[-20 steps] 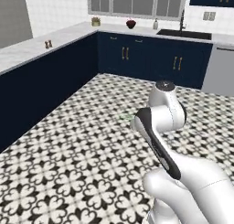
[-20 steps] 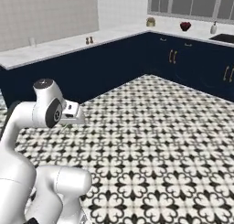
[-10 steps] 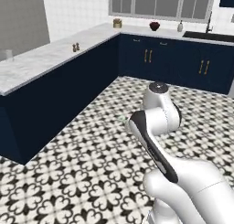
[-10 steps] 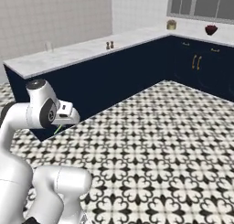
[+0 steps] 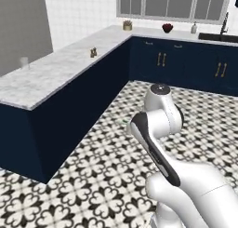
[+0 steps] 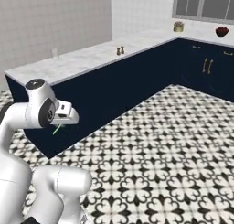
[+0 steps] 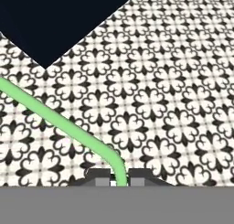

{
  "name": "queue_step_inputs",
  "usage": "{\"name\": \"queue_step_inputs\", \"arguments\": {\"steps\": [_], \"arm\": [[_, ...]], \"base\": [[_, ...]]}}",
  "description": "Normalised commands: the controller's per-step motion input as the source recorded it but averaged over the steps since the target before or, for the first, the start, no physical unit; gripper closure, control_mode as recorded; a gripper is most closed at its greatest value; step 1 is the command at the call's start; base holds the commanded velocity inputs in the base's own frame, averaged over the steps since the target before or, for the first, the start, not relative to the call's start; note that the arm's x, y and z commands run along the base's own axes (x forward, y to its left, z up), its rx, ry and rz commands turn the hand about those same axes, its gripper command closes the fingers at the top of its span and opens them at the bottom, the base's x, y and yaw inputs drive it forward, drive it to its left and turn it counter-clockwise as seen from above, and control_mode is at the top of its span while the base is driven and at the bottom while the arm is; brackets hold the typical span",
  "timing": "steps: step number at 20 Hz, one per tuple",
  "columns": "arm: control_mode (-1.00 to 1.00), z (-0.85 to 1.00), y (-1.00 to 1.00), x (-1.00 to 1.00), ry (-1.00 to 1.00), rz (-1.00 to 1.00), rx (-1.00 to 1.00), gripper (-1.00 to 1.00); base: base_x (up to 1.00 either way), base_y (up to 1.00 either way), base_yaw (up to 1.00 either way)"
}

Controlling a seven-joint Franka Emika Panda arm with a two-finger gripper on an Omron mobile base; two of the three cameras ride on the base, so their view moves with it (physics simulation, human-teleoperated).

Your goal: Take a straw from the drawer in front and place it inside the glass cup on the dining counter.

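A pale green straw [image 7: 59, 120] is pinched between the two dark fingertips of my gripper [image 7: 119, 178]. It runs up and left over the patterned floor and bends near the tips. From the right base view, the straw [image 6: 56, 129] pokes out below the hand, in front of the navy counter base. The glass cup [image 5: 24, 63] stands on the dining counter [image 5: 56, 76] near its end. It is also visible as a small clear tumbler [image 6: 55, 53] beyond the arm. The drawer is out of view.
Two small brown shakers [image 6: 120, 50] stand further along the marble slab. Navy cabinet doors with brass handles [image 5: 160, 59] line the far wall under a window. The counter's dark corner [image 7: 43, 63] juts over the black-and-white tiled floor [image 6: 173, 141].
Both base pictures have shifted, so the camera moved with the base: the dining counter now sits nearer and larger. The arm keeps its pose, with the straw still held.
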Motion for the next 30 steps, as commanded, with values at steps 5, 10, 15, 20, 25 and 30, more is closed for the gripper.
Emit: {"name": "queue_step_inputs", "arguments": {"steps": [5, 10, 15, 20, 25, 30], "arm": [[1.00, 0.00, 0.00, 0.00, 0.00, 0.00, 0.00, 1.00], [1.00, 0.00, 0.00, 0.00, 0.00, 0.00, 0.00, 1.00], [1.00, 0.00, 0.00, 0.00, 0.00, 0.00, 0.00, 1.00], [1.00, 0.00, 0.00, 0.00, 0.00, 0.00, 0.00, 1.00], [1.00, 0.00, 0.00, 0.00, 0.00, 0.00, 0.00, 1.00], [1.00, 0.00, 0.00, 0.00, 0.00, 0.00, 0.00, 1.00]], "base": [[0.66, 1.00, -0.26], [0.42, 1.00, -0.31], [0.02, 1.00, -0.30], [0.00, 1.00, -0.26], [-0.04, 1.00, -0.23], [-0.02, 1.00, -0.23]]}}
